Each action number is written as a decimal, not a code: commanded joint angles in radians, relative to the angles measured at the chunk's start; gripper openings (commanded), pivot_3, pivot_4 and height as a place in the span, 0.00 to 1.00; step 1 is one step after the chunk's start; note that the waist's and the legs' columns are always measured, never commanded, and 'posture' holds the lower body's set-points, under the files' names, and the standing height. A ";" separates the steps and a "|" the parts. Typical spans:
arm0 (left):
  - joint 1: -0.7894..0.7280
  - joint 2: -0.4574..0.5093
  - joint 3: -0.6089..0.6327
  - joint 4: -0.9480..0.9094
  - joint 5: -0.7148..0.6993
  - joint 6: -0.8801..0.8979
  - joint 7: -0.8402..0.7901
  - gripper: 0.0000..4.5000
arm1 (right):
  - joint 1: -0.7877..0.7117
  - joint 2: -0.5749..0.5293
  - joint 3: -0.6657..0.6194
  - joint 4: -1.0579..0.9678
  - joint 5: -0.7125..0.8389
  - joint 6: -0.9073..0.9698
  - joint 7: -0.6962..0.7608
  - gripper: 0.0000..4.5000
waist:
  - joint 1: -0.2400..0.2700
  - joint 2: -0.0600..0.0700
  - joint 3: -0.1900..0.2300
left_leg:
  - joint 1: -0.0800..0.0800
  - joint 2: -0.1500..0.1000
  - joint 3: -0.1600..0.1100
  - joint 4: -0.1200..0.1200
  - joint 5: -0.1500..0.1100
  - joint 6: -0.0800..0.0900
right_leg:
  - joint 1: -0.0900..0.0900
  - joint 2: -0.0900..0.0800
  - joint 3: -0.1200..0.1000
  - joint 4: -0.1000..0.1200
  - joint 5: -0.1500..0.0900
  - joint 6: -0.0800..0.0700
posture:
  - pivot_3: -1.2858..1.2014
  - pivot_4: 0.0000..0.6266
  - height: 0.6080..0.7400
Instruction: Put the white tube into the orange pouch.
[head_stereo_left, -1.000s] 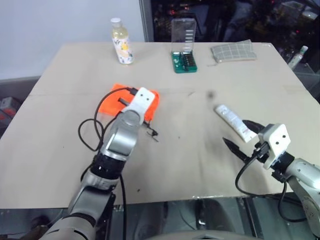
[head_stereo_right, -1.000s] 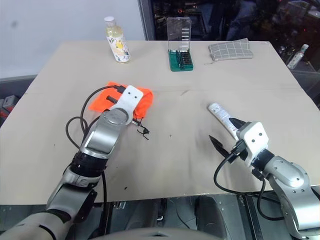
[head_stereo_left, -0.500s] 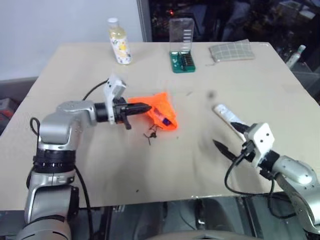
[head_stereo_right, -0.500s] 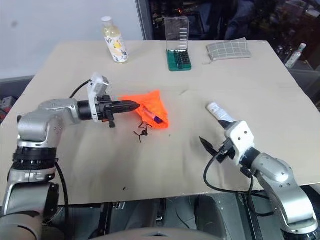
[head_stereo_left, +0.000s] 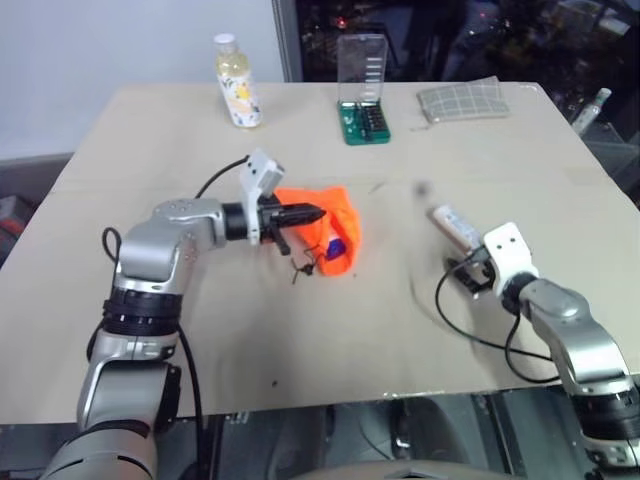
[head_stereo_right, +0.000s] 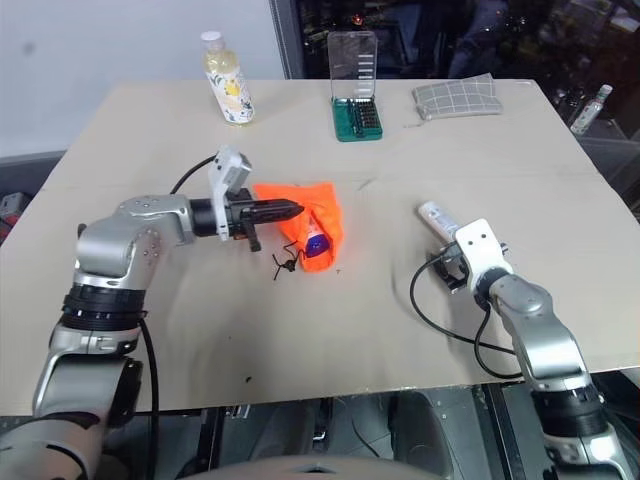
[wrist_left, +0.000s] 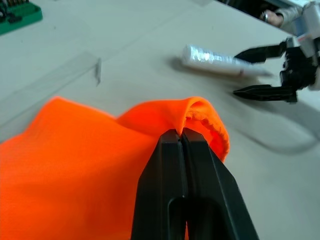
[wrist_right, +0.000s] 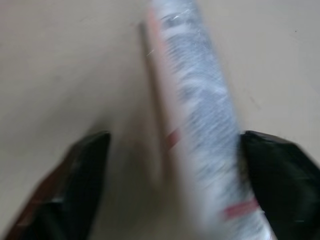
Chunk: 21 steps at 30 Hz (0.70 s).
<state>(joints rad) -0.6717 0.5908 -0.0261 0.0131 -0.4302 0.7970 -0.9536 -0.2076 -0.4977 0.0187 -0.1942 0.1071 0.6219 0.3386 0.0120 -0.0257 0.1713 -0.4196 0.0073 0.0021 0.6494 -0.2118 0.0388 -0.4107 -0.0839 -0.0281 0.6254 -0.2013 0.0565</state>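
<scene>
Left end effector (wrist_left: 181, 137) is pinching the bright orange fabric pouch's (wrist_left: 75, 165) rim, fingers fully closed; right end effector (wrist_right: 170, 172) is straddling, jaws apart, the slim white squeeze tube (wrist_right: 205, 125) with red-grey print lying between its fingers.

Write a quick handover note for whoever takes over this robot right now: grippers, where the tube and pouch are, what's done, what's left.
Left gripper: shut on the rim of the bright orange fabric pouch, holding it lifted above the tan table.
Right gripper: open, fingers on either side of the slim white squeeze tube, which lies flat on the table.
Done: pouch gripped; right gripper at the tube.
Left: close on the tube, lift it, slide it into the pouch's mouth.
</scene>
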 joint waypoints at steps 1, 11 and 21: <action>-0.027 -0.035 0.021 -0.062 -0.019 0.027 0.069 0.00 | 0.007 -0.008 -0.025 0.012 0.000 0.007 0.015 0.47 | 0.002 0.000 0.000 | 0.000 0.000 0.000 0.000 0.000 0.000 | 0.000 0.000 0.000 0.000 0.000 0.000 | 0.52 0.24 1.00; 0.005 -0.051 0.078 -0.080 -0.076 0.082 0.130 0.00 | 0.101 -0.065 -0.051 -0.419 0.231 0.155 0.197 0.08 | -0.003 0.001 0.001 | 0.001 0.001 -0.001 -0.002 0.000 0.000 | 0.000 0.001 0.000 0.000 0.000 0.001 | 0.52 0.24 1.00; 0.074 -0.026 0.095 -0.138 -0.128 0.124 0.141 0.00 | -0.095 0.011 0.211 -0.422 0.338 0.306 0.244 0.08 | -0.006 0.000 0.001 | 0.001 0.003 -0.002 0.001 0.000 0.000 | 0.000 0.001 0.000 0.000 -0.003 0.000 | 0.52 0.24 1.00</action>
<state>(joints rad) -0.6000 0.5550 0.0683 -0.0702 -0.5419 0.9216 -0.8077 -0.2731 -0.4923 0.2039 -0.6576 0.4608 0.9438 0.5733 0.0056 -0.0252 0.1720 -0.4182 0.0104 0.0002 0.6501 -0.2118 0.0387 -0.4102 -0.0831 -0.0281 0.6256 -0.2043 0.0557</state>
